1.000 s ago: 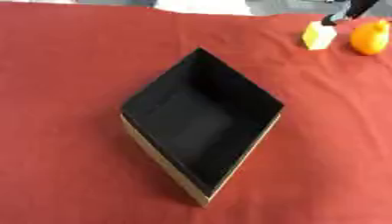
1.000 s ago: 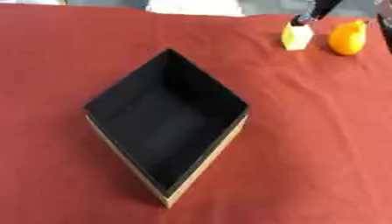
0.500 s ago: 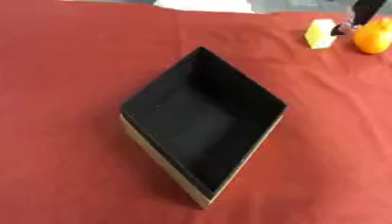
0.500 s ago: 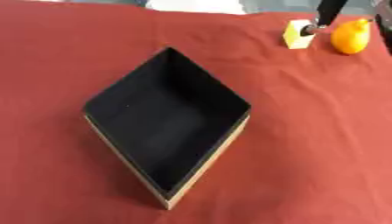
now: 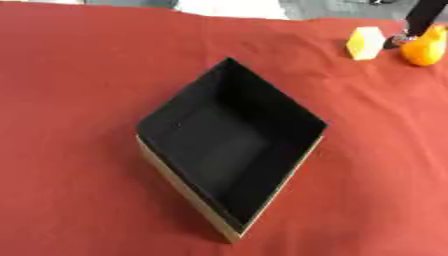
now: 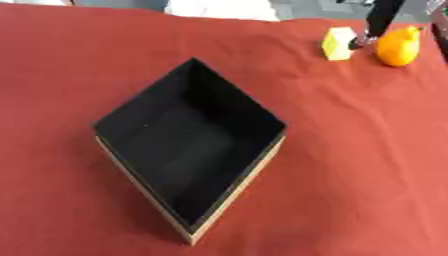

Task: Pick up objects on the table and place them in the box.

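Black right arm (image 6: 382, 20) reaches between pale yellow block (image 6: 338, 43) and orange fruit (image 6: 396, 46); hand state: cannot tell. Pick one, grasp cleanly, carry to empty black-lined cardboard box (image 6: 234, 185)

Red-clothed table (image 6: 367, 165) bears box (image 6: 188, 150), yellow block (image 6: 338, 43), orange fruit (image 6: 397, 46).

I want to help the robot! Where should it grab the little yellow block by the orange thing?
Probably by its two flat upright sides, coming down from above. The yellow block stands on the red cloth with its top bare. A dark arm part and the orange thing crowd its right, so the side toward the box looks freer. The right hand shows there, but I can't tell whether it's open or closed.
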Available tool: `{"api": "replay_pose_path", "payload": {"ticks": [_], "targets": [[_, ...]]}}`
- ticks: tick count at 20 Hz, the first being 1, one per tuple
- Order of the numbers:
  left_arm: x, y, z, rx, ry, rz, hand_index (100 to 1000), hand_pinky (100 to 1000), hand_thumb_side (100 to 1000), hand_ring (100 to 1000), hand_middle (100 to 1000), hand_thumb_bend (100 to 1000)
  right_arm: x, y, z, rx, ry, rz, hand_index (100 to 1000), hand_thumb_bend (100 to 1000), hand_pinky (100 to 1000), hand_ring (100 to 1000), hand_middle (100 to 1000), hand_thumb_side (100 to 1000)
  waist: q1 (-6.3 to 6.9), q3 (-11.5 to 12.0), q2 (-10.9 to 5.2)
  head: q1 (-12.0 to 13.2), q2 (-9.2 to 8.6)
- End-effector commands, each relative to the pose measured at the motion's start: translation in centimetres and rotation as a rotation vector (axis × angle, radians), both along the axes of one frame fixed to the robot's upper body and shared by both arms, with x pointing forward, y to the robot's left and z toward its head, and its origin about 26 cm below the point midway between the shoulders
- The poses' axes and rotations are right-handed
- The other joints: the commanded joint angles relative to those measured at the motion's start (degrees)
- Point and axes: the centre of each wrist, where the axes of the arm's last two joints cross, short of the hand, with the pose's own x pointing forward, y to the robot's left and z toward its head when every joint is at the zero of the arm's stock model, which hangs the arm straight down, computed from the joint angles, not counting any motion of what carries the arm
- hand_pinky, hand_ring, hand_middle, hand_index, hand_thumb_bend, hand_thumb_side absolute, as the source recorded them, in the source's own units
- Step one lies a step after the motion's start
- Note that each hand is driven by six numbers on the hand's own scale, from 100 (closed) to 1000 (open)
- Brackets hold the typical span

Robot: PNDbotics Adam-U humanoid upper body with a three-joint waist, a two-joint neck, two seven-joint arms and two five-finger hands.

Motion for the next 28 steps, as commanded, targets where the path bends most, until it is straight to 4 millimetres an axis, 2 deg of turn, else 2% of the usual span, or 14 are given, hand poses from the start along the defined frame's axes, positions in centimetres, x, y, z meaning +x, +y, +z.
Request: {"api": "replay_pose_path", "payload": {"ticks": [1, 5, 11, 28], "targets": [[-0.4, 0.4, 0.9, 0.028, -0.027, 0.015, 829, 575, 672, 766, 687, 184, -0.6, -1.1, 1.8, -0.029, -0.036, -0.035, 998, 527, 1000, 1000, 966, 143, 0.25, 0.0, -0.85, -0.1, -1.82], [-0.4, 0.5, 0.9, 0.030, -0.029, 0.015, 827, 574, 675, 767, 687, 180, -0.4, -1.3, 1.7, -0.043, -0.039, -0.047, 999, 532, 1000, 1000, 967, 146, 0.38, 0.0, -0.32, -0.5, -2.81], [-0.4, 0.5, 1.0, 0.036, -0.030, 0.015, 825, 571, 683, 769, 687, 170, 0.1, -1.9, 1.5, -0.046, -0.064, -0.076, 1000, 522, 1000, 1000, 965, 142, 0.68, 0.1, 0.73, -0.9, -3.06], [-0.4, 0.5, 1.3, 0.058, -0.035, 0.010, 823, 565, 703, 773, 688, 148, 1.4, -2.2, 2.5, -0.026, -0.178, -0.153, 998, 476, 1000, 1000, 965, 100, 1.14, 0.0, 3.19, -2.0, -2.27]]}}
